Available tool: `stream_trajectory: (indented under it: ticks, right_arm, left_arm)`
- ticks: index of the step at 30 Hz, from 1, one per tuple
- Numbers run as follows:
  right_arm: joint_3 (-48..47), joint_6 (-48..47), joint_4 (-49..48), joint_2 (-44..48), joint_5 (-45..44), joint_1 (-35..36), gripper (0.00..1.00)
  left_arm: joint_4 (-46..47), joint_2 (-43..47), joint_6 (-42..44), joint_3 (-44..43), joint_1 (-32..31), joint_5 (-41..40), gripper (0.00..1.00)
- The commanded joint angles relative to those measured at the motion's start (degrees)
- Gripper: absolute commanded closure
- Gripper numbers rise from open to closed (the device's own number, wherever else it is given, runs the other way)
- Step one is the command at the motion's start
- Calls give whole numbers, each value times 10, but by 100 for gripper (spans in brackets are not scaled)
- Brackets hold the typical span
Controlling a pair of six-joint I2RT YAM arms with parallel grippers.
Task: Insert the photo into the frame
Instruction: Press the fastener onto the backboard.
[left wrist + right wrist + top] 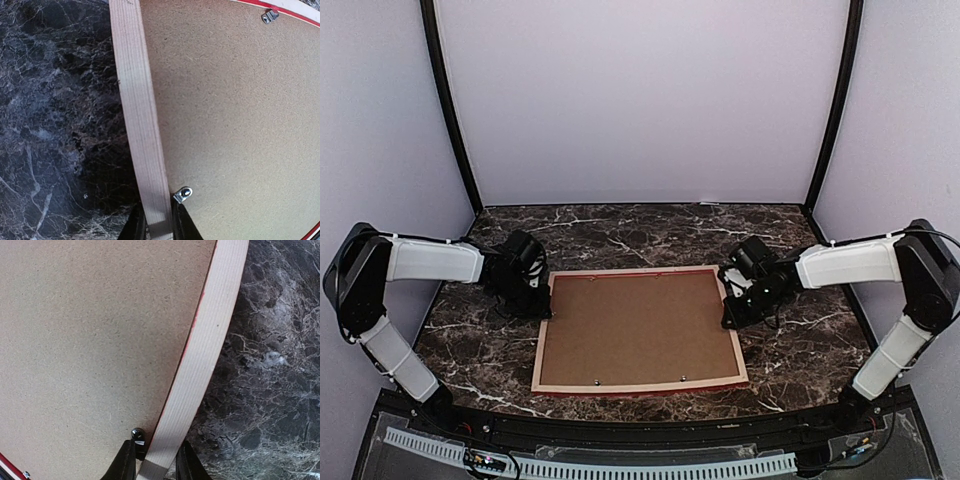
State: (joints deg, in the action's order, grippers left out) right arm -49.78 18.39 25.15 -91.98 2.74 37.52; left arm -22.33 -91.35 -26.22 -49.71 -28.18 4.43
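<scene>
The frame (pixel 541 345) lies face down on the marble table, pale wood back up, a thin red edge showing along its near side. A brown backing board (pixel 638 325) fills it. The photo is hidden. My left gripper (pixel 544 306) is shut on the frame's left rail (pixel 140 125), one finger on each side (pixel 159 227). At the opposite side, my right gripper (pixel 729 316) is shut on the right rail (pixel 200 365), which runs between its two fingers (pixel 156 465).
Small metal turn clips sit on the backing board: one (pixel 182 194) by my left fingers, another (pixel 270 16) at the far rail, a dark one (pixel 137 434) by my right fingers. Dark marble table (pixel 800 350) surrounds the frame; booth walls stand behind.
</scene>
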Motion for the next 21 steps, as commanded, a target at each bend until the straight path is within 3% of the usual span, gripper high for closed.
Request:
stream_trajectory:
  ticks: [1, 5, 11, 21]
  right_arm:
    - [8, -36, -56, -5, 58, -14, 94]
    - [32, -20, -92, 16, 137, -53, 90]
    - [29, 11, -104, 12, 203, -82, 69]
    - [16, 9, -68, -1, 152, -80, 68]
  left_arm:
    - [6, -10, 19, 16, -20, 58, 84]
    - [7, -8, 18, 18, -20, 57, 84]
    - [12, -5, 12, 19, -21, 57, 84]
    - [18, -11, 9, 21, -24, 60, 84]
